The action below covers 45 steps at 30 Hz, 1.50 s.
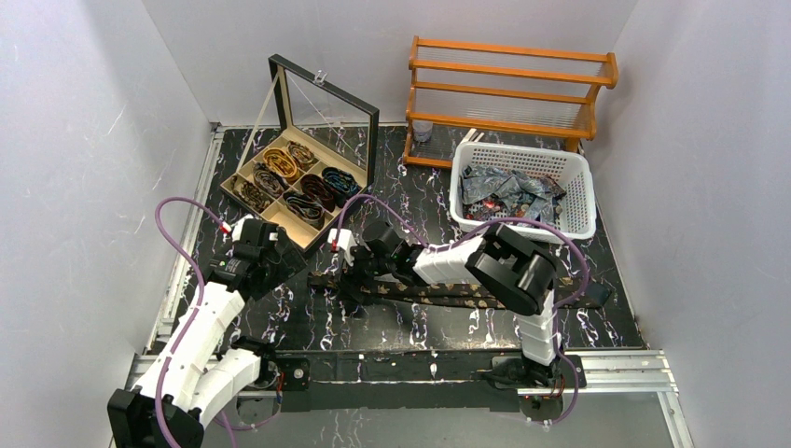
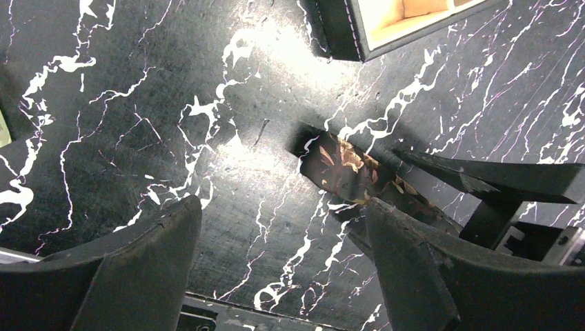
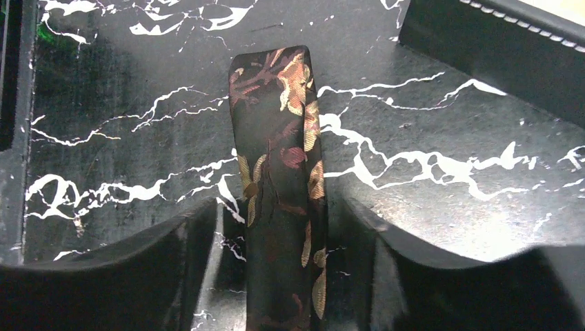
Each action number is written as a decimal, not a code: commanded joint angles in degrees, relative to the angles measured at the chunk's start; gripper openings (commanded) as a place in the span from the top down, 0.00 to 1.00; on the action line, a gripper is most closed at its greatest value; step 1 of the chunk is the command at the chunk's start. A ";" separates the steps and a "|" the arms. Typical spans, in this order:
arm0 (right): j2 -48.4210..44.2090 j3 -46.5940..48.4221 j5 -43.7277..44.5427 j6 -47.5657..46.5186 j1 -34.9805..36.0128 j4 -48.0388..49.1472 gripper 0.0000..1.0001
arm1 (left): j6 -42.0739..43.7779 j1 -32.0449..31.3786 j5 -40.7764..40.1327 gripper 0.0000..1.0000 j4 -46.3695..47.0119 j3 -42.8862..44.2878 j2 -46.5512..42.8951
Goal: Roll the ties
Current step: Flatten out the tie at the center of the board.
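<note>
Right wrist view: the right gripper (image 3: 279, 224) is seen lowered astride the narrow end of the dark gold-floral tie (image 3: 276, 158). Its jaws stand apart, one at each edge of the strip, with nothing pinched between them. In the left wrist view the left gripper (image 2: 279, 207) is likewise held wide open and empty above the black marbled table (image 2: 124, 124), with the tie's blunt tip lying flat just beyond its right finger. From above, the rest of the tie is seen stretched flat along the table under the right arm toward the right. Rolling is judged not yet begun on this tie. Several faults could be expected from here. If the jaws were closed across the width, the limp cloth would probably be bunched into a ridge rather than gripped flat, and a crooked first fold would be carried through every later turn. On so smooth a surface the strip could be dragged along instead of turned over, so that no coil would form. Both sets of fingers are crowded near the same tip, so a knock between them is a risk. The open compartment box (image 1: 230, 182), already holding rolled ties (image 1: 280, 166), stands close behind and could be struck. The white basket (image 1: 580, 201) of loose ties (image 1: 508, 191) stands well apart.
</note>
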 commanded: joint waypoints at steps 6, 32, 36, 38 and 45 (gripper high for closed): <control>-1.15 -2.86 -4.46 -9.37 1.18 -5.65 0.54 | -0.99 0.20 2.05 0.14 1.51 -1.83 -0.27; -18.80 -8.42 13.38 12.95 -0.12 -4.77 0.15 | -9.45 0.02 25.40 0.19 27.17 -28.36 -17.32; -22.60 -9.40 21.85 19.70 -0.13 -8.77 0.16 | -10.15 -0.82 26.62 0.21 28.48 -30.82 -19.68; -24.34 -10.42 22.99 21.60 -0.11 -9.16 0.18 | -10.91 -1.39 25.70 0.24 28.82 -31.99 -20.58; -27.29 -9.18 25.87 27.56 -0.74 -15.60 0.26 | -9.30 -2.26 25.86 0.39 30.85 -33.45 -19.43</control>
